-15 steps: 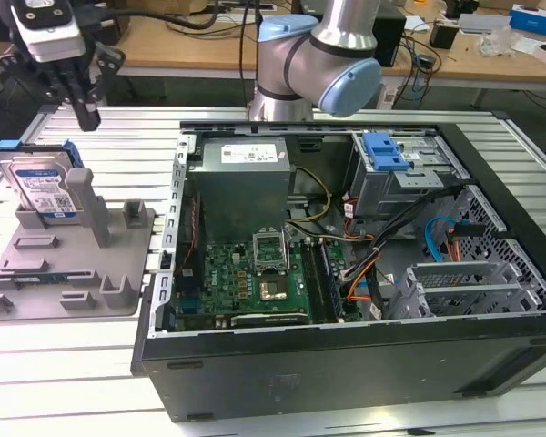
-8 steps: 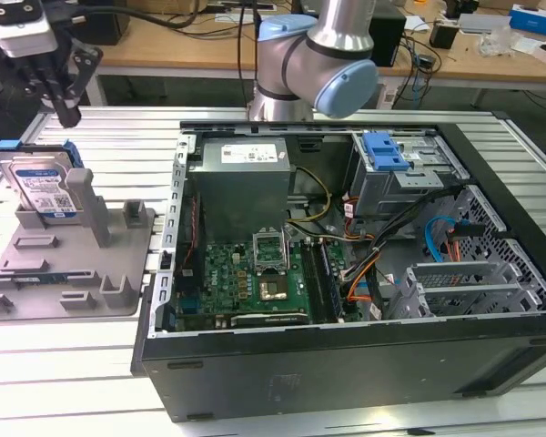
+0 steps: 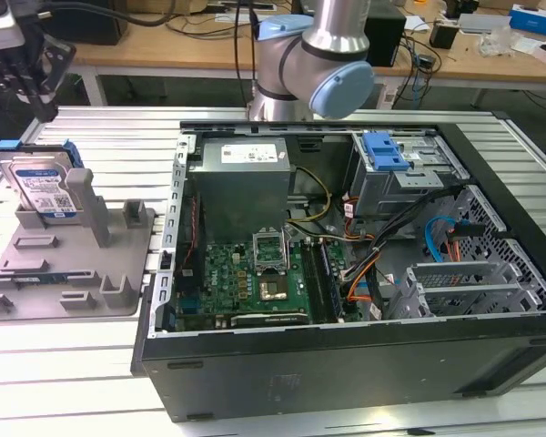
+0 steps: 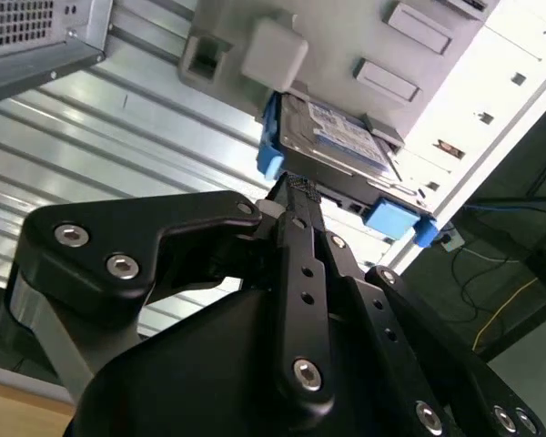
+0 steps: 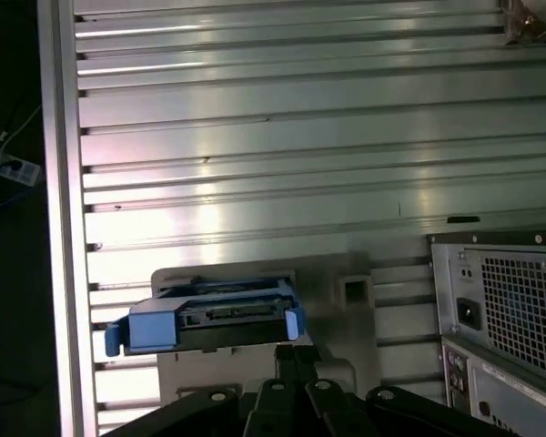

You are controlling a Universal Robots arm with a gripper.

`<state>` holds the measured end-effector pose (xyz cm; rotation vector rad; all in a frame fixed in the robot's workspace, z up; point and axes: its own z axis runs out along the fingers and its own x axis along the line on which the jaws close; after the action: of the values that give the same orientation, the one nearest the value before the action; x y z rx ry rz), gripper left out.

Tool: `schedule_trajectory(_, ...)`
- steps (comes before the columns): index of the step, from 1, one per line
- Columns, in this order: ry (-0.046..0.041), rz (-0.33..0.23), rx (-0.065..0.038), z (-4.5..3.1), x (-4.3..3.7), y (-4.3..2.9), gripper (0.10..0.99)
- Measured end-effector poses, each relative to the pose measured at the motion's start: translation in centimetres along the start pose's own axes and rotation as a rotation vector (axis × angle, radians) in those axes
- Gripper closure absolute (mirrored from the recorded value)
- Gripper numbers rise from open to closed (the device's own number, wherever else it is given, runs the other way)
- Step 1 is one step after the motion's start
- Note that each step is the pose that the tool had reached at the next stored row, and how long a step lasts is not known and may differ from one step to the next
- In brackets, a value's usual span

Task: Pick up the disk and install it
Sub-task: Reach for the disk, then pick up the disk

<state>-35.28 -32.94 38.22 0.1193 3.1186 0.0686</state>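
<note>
The disk (image 3: 44,187) stands on edge in a slot of the grey holder (image 3: 73,273), at the exterior view's left and well apart from the open computer case (image 3: 346,364). I judge it is parked upright so that its top edge offers itself to a grasp from above. It is a flat silver slab with a white-and-blue label on its broad face. A blue bracket wraps its rim and ends in tabs at the corners.

My tool (image 5: 296,353) hangs above that top edge, near it but apart, with its tips pressed together and pinching nothing. The holder sits on the ribbed aluminium bench (image 3: 100,137). The case lies on its side with the cover off, which I take to be for reaching the drive cage (image 3: 409,182) from above.
</note>
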Motion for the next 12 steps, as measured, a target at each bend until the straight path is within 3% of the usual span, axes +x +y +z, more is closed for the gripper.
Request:
schedule_trajectory(2,0.0004,0.0,0.0,0.03,0.83,0.19,0.98)
schedule_trajectory(5,0.0014,0.0,0.0,0.07,1.45,0.31,0.98)
schedule_trajectory(12,0.0032,0.0,0.0,0.06,1.47,0.32,0.98)
